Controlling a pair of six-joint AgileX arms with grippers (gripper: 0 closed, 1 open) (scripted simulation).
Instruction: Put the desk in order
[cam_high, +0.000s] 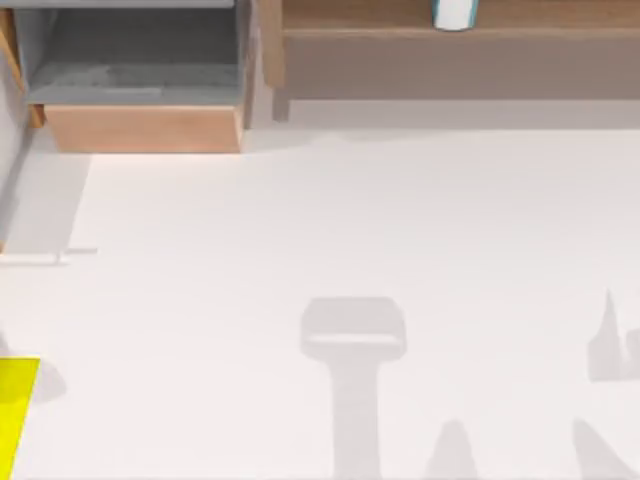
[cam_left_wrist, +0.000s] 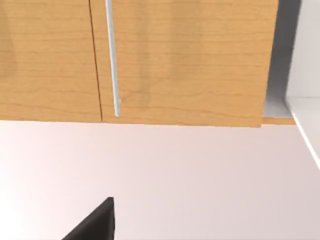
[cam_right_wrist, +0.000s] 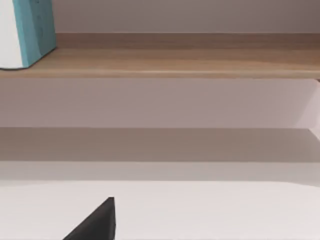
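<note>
The desk (cam_high: 350, 220) is a wide white tabletop. Its grey-lined wooden drawer box (cam_high: 140, 70) stands open at the back left, and a light-brown wooden shelf unit (cam_high: 450, 30) runs along the back right. A dark part of my left gripper (cam_left_wrist: 95, 225) hangs over bare white tabletop, facing the wooden drawer front (cam_left_wrist: 190, 60) with its thin metal handle (cam_left_wrist: 112, 55). A dark part of my right gripper (cam_right_wrist: 95, 225) is likewise over the tabletop, facing the shelf board (cam_right_wrist: 175, 62).
A white and teal container (cam_high: 454, 12) stands on the shelf, also seen as the teal container (cam_right_wrist: 30, 30) in the right wrist view. A small yellow block (cam_high: 15, 405) lies at the front left edge. Arm shadows (cam_high: 355, 340) fall on the front middle and right.
</note>
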